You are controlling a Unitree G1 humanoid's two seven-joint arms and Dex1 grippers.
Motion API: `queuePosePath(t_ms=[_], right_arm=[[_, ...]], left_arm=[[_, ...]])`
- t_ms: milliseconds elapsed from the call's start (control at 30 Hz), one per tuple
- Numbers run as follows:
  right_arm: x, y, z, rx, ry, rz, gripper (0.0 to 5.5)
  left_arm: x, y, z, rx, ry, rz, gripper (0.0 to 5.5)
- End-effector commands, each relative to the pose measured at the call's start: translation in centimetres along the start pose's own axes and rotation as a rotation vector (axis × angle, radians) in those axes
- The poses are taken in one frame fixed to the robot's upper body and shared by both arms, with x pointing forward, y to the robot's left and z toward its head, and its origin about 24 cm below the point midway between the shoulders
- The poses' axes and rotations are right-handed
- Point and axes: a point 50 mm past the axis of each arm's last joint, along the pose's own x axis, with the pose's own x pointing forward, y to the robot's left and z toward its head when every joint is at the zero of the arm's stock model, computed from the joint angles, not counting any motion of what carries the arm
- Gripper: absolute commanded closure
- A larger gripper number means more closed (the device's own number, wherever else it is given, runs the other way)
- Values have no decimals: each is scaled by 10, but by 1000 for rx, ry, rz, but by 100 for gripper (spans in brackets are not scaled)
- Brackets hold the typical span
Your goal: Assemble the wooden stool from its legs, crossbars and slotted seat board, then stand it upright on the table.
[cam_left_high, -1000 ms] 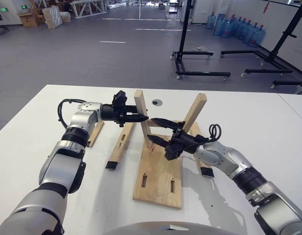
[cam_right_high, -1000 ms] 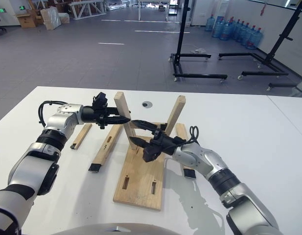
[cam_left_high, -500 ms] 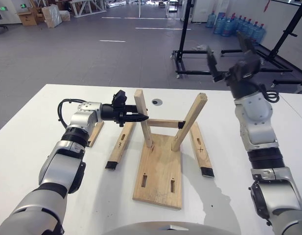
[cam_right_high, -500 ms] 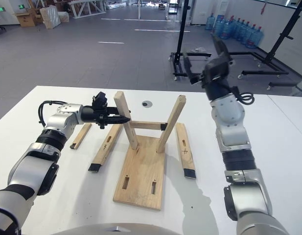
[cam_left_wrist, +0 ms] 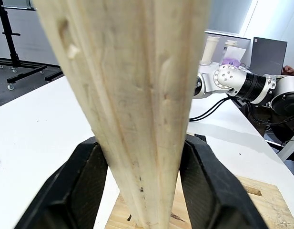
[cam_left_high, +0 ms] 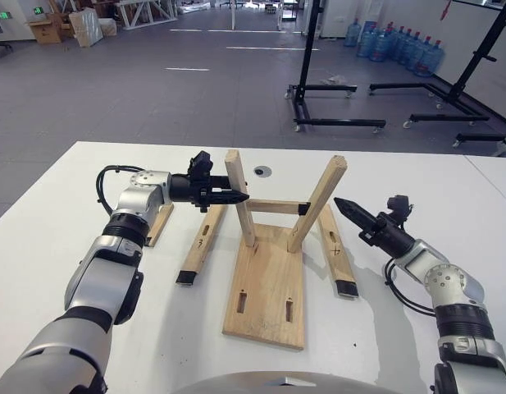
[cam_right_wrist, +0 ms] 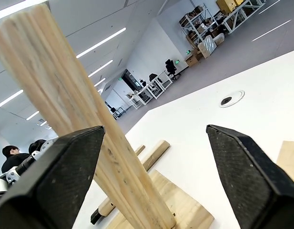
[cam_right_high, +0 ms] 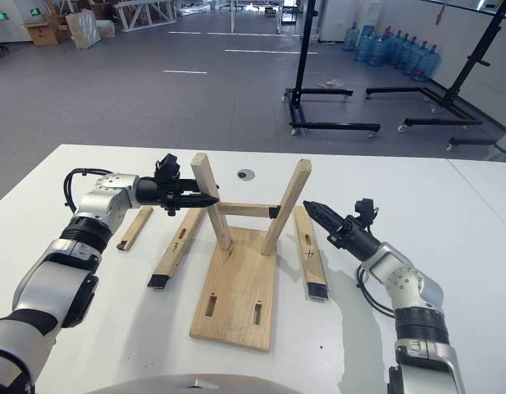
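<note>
Two silver arms (cam_left_high: 105,263) banded in black at the joints, each tipped with pointed black fingers (cam_left_high: 352,210); black cables (cam_left_high: 113,169) loop beside both wrists.

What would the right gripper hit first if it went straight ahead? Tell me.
Probably the right-hand standing leg. The right gripper points at it with nothing visible between them, though the depth is uncertain.
</note>
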Motion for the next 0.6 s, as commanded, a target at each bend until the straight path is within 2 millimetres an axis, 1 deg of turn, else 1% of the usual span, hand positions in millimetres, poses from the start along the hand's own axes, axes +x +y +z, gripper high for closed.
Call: queuePosePath(t_ms=[33,133,200,267,333,400,600], right_arm=[[22,4,21,11,-86,53,158],[27,4,26,46,-120,72,158],[30,9,27,74,-110,125,158],[30,14,22,92,-60,179,158],[31,18,13,75,19,208,158],[33,20,7,63,63,226,158],[46,22,3,20,122,253,158]], left_arm=[[0,-23,-96,-238,373,34,339],[1,-23,-96,-236,381,27,339],[1,-23,-96,-235,385,26,339],[0,-23,-96,-234,388,24,339],[1,-23,-96,-230,400,12,339],[2,-24,-96,-224,414,-6,339],[13,-25,-86,-165,430,-67,339]])
